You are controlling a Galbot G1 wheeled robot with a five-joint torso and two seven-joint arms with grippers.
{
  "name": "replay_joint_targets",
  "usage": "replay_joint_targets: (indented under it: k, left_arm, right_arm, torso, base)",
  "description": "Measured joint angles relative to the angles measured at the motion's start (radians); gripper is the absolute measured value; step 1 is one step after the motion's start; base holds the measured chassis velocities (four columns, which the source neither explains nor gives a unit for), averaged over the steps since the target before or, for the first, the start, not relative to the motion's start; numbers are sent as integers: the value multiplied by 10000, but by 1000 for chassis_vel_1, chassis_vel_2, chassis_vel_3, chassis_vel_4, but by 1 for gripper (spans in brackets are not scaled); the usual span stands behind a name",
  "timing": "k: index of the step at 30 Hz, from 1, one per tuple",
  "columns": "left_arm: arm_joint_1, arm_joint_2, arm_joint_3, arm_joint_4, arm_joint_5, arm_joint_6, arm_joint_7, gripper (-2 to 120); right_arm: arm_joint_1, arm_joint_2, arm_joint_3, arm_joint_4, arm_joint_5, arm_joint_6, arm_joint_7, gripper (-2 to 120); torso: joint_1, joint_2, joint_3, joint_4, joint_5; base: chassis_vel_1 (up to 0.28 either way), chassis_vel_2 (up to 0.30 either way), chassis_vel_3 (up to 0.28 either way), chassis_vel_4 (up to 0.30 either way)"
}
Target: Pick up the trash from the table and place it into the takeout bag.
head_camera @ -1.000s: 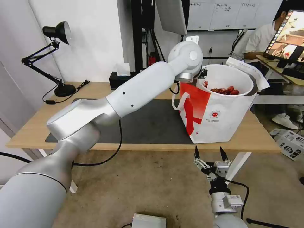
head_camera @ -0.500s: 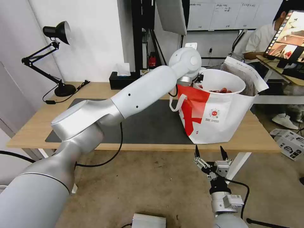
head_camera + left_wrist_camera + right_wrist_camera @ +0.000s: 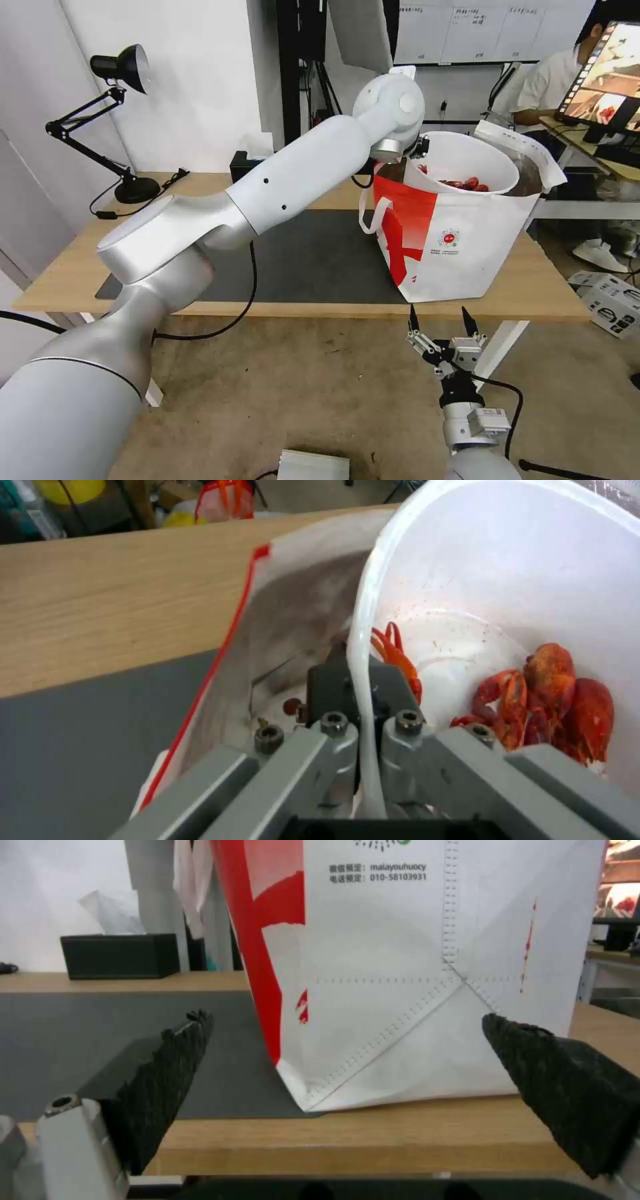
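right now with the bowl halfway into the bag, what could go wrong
1. The left tool pinches only the thin rim of the white bowl, which sits tilted at the mouth of the takeout bag; a slip could spill the crayfish shells.
2. The bowl nearly spans the opening, so it may jam on the bag's edge.
3. The bag stands unsupported near the table edge; a push could tip it. The right tool waits open below.

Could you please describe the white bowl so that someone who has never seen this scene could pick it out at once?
On the long wooden table, find the white takeout bag with a red panel standing at the dark mat's right end. The white round bowl sits tilted in its open mouth, its rim pinched by the left gripper. It alone holds red crayfish shells.
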Motion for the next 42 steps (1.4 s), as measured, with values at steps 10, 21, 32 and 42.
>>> replay_joint_targets:
  k: [10, 21, 32, 42]
  left_arm:
    - [-317, -207, -267, 323, 124, -3, 122, 0]
    - [-465, -232, -348, 431, 104, 6, 173, 0]
    - [-470, -304, -346, 904, 421, 11, 391, 0]
    - [56, -306, -232, 1056, 1055, -51, 738, 0]
  right_arm:
    - [-119, 21, 53, 25, -21, -1, 28, 99]
    - [-109, 28, 40, 25, -37, -1, 36, 98]
    - [-113, 35, 27, 67, -41, -2, 48, 98]
    - [-6, 12, 0, -92, -26, -15, 72, 98]
  torso:
    - [0, 0, 0, -1, 0]
    - [0, 0, -1, -2, 0]
    - [0, 0, 0, -2, 0]
    - [1, 0, 0, -1, 0]
  base:
    - [0, 0, 0, 0]
    - [0, 0, 0, 0]
    - [0, 0, 0, 0]
    - [0, 0, 0, 0]
